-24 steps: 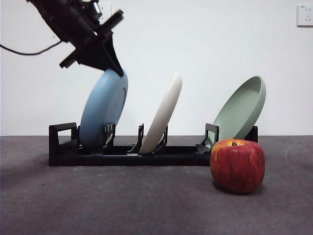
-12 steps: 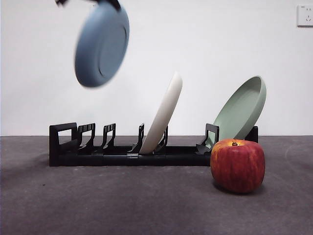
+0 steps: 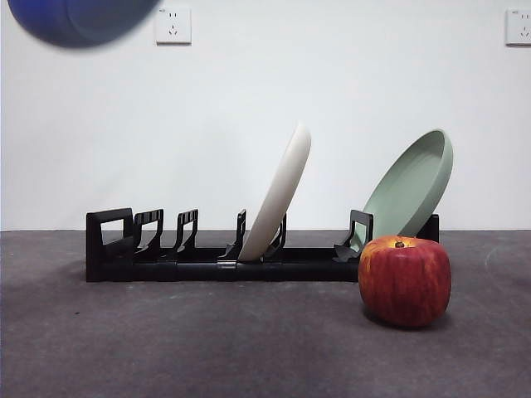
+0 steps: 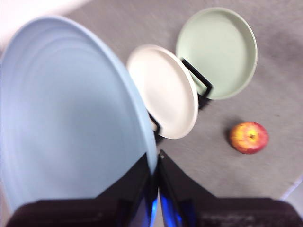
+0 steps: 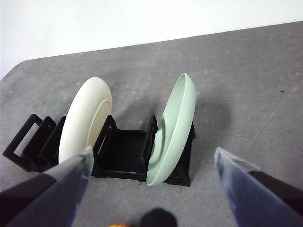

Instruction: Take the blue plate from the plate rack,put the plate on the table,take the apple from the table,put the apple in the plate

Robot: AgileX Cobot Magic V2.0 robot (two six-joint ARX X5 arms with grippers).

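The blue plate [image 3: 79, 18] hangs high at the front view's top left corner, blurred and lifted well clear of the plate rack [image 3: 166, 259]. In the left wrist view my left gripper [image 4: 155, 161] is shut on the rim of the blue plate [image 4: 71, 118], which fills much of that picture. The red apple [image 3: 404, 280] stands on the table [image 3: 207, 348] in front of the rack's right end; the apple [image 4: 248, 137] also shows far below the left wrist. My right gripper [image 5: 154, 156] hovers open above the rack [image 5: 123, 153], holding nothing.
A cream-white plate [image 3: 278, 195] leans in the rack's middle slots and a sage-green plate [image 3: 411, 186] leans at its right end, just behind the apple. Two wall sockets sit high on the white wall.
The blue plate has been lifted out of the rack's left slots and carried up and to the left, nearly out of the front view. The holding arm has left that view.
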